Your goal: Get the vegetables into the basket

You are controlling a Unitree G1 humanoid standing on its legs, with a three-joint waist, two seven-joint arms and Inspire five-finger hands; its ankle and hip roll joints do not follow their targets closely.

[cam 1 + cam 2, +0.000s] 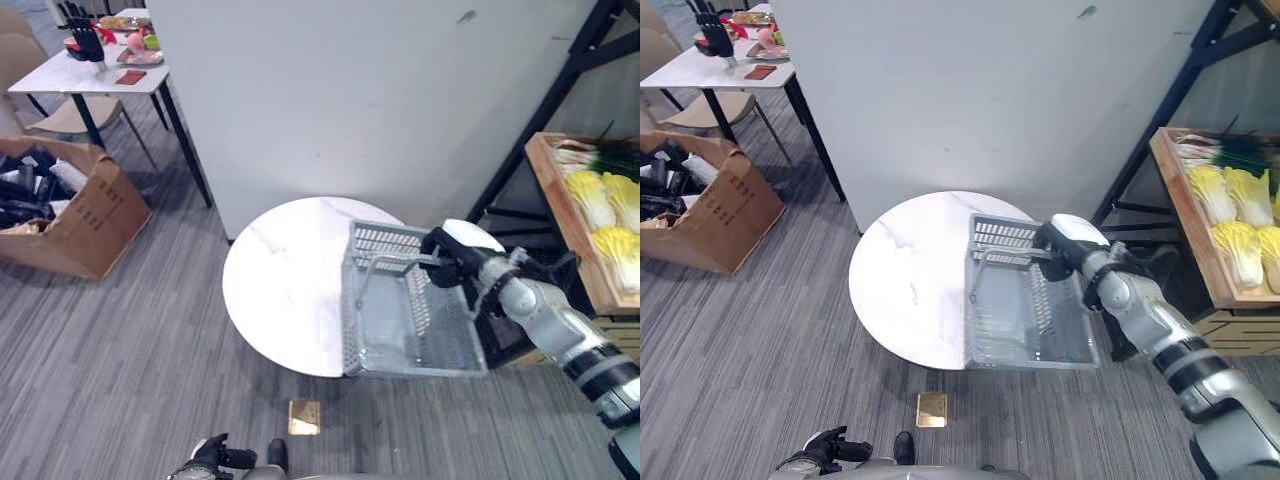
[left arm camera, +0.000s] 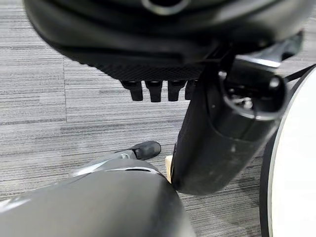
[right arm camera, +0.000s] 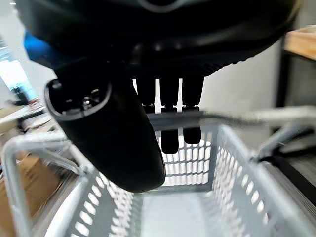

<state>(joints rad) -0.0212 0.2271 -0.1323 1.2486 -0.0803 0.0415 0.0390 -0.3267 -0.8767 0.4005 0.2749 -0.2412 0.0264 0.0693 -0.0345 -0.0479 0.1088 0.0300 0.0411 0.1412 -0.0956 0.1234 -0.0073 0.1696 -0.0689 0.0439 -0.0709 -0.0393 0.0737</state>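
Note:
A grey slatted basket (image 1: 347, 300) is held over the right edge of a round white table (image 1: 285, 280) and hangs partly past it; nothing shows inside it. My right hand (image 1: 455, 258) is shut on the basket's handle (image 3: 222, 118), fingers (image 3: 170, 136) curled over the bar. Vegetables lie in a wooden tray (image 1: 560, 200) on the shelf at the right: pale yellow cabbages (image 1: 600, 215) and green onions (image 1: 600, 158). My left hand (image 1: 208, 455) hangs well above the floor, open and holding nothing.
A black shelf frame (image 1: 570, 80) carries the tray. A white partition (image 1: 350, 90) stands behind the table. An open cardboard box (image 1: 70, 215) sits on the floor at the left, a cluttered table (image 1: 90, 75) beyond it. A small brown square (image 1: 304, 417) lies on the carpet.

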